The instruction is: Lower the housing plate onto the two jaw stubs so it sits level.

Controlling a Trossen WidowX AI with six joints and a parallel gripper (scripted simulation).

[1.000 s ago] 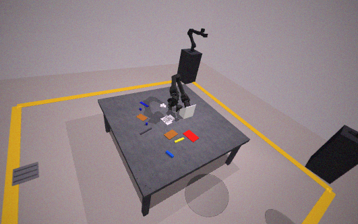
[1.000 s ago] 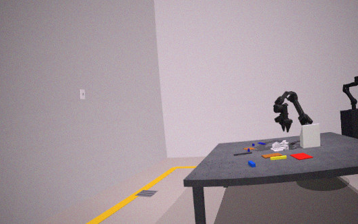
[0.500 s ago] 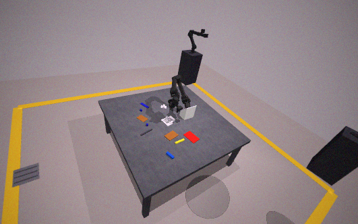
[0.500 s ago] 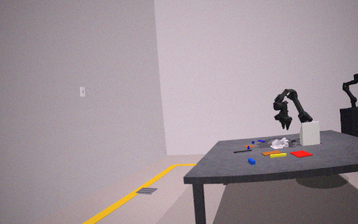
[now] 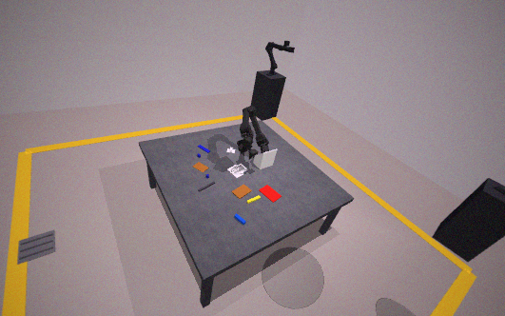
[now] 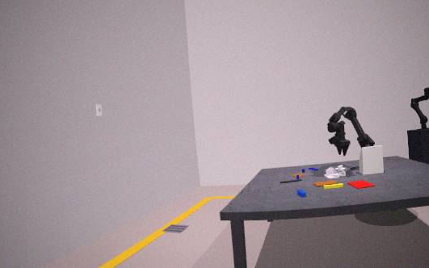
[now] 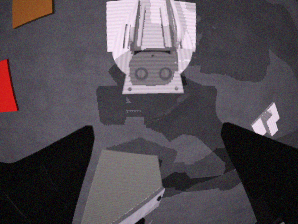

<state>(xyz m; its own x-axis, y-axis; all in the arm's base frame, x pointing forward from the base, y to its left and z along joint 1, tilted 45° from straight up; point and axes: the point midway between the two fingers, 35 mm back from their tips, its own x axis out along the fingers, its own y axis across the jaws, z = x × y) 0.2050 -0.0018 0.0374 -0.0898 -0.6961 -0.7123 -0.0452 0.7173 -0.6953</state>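
Observation:
A white gripper-like assembly (image 5: 238,169) (image 6: 334,173) (image 7: 115,32) lies on the table. The wrist view shows two long raised jaws at its top and a partly shaded section with two round marks nearer me. I cannot tell for sure which part is the housing plate, or whether it sits level. A small white part (image 5: 230,149) (image 7: 266,120) lies apart from the assembly, at the right in the wrist view. My gripper (image 5: 252,154) (image 6: 342,154) (image 7: 160,131) is open and empty, above the table and back from the assembly, touching nothing.
A pale upright box (image 5: 266,159) (image 6: 372,160) (image 7: 125,172) stands beside the arm, below my fingers' level in the wrist view. A red plate (image 5: 270,193) (image 6: 360,184), an orange plate (image 5: 242,191), a yellow bar (image 5: 254,199) and a blue block (image 5: 240,219) lie on the table.

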